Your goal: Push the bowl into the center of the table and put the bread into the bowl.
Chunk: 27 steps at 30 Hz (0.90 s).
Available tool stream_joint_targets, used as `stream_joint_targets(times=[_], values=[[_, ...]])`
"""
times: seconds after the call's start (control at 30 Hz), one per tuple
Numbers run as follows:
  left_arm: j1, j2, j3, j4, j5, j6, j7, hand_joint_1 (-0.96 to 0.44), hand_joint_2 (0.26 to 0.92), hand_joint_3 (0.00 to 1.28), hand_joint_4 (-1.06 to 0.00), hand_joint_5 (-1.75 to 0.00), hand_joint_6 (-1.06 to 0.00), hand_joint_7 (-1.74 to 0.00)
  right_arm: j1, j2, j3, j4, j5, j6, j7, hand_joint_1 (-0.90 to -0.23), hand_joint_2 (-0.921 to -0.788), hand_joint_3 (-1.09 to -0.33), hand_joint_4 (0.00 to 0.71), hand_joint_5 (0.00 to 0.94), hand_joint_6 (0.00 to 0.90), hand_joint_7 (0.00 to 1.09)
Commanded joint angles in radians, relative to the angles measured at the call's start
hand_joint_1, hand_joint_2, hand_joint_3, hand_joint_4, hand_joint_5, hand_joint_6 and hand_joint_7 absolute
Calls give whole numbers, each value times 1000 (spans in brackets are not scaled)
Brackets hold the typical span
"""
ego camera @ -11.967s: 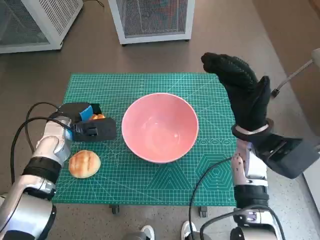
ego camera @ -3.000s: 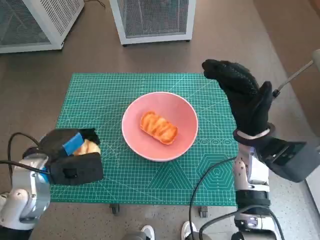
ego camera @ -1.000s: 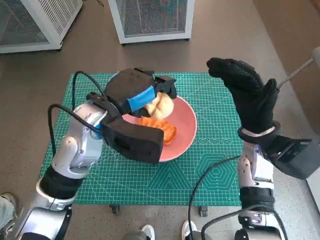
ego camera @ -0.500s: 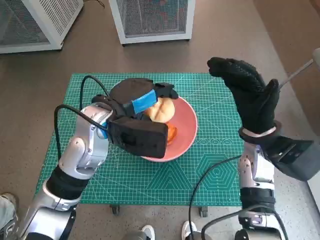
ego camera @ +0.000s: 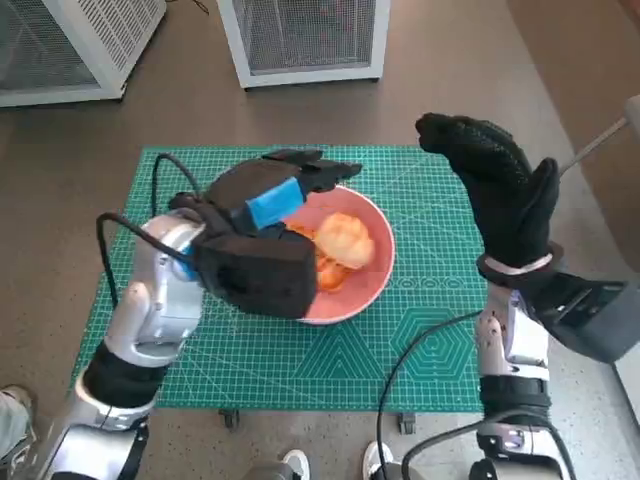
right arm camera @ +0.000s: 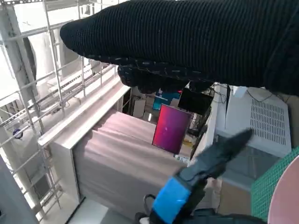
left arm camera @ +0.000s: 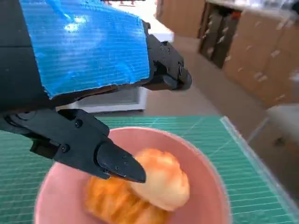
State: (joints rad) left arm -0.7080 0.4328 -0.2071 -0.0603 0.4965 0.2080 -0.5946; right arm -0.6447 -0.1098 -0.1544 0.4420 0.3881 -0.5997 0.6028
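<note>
Bread (ego camera: 343,238): pale round roll, lain atop a glazed orange pastry (ego camera: 322,272) in the pink bowl (ego camera: 377,283) at mat (ego camera: 420,330) centre. Left hand (ego camera: 268,198) is held over the bowl, fingers apart, empty. Right hand (ego camera: 497,186) is raised at the mat's right edge, fingers extended, empty.

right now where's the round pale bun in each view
Head view: the round bun lies in the pink bowl, right of centre, on the orange pastry.
Left wrist view: the round bun sits low in the middle, just beyond the left hand.
Right wrist view: not in it.
Shared landmark: the pink bowl, of which the right wrist view shows only a rim sliver.
</note>
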Motion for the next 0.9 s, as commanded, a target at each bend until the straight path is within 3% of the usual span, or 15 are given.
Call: stream_joint_targets(times=[0.03, 0.2, 0.47, 0.63, 0.9], values=[[26, -5, 93, 1, -129, -33, 22, -477, 905, 3, -84, 0, -210, 0, 22, -1, -1, -4, -5, 17, -12, -686, -921, -758, 203, 0, 121, 365], [56, -42, 204, 23, -306, -97, 57, -505, 915, 12, -75, 0, -189, -1, 15, -6, -2, -12, -7, 26, -20, -682, -921, -758, 205, 1, 120, 366], [122, -121, 327, 40, -531, -258, 130, -590, 921, 197, -114, -17, -197, -9, -2, -11, 0, -34, -11, 43, -35, -683, -921, -769, 208, 2, 120, 369], [163, -168, 364, 34, -599, -324, 188, -659, 921, 324, -172, -38, -225, -25, -15, -12, 3, -49, -15, 53, -45, -680, -921, -784, 208, 2, 116, 373], [210, -243, 387, 26, -670, -413, 267, -684, 921, 381, -241, -59, -255, -45, -41, -15, 6, -72, -22, 74, -61, -674, -921, -793, 212, 3, 110, 379]])
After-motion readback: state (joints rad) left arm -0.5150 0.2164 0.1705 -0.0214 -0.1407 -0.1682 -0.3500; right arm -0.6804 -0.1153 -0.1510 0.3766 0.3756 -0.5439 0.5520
